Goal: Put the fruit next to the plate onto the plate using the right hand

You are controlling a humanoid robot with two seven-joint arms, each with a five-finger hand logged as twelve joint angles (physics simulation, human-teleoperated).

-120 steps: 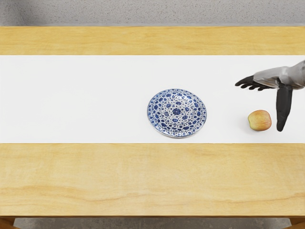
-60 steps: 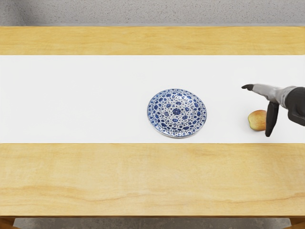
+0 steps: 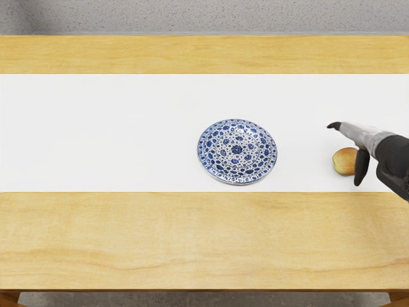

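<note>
Fruit [image 3: 343, 161], apple-like, lies on a wooden table [image 3: 192, 236] w/ a white runner [image 3: 115, 128] across it; blue-patterned plate [image 3: 237, 152] sits mid-runner, fruit well apart to its right. Right hand [image 3: 369, 141] comes in from the rt edge, fingers [image 3: 345, 128] apart & gripping nothing; they stretch out past the fruit's far side, thumb [image 3: 361, 167] hanging down over its rt edge. Fruit sits betw. thumb & fingers; can't tell if thumb touches it.
</note>
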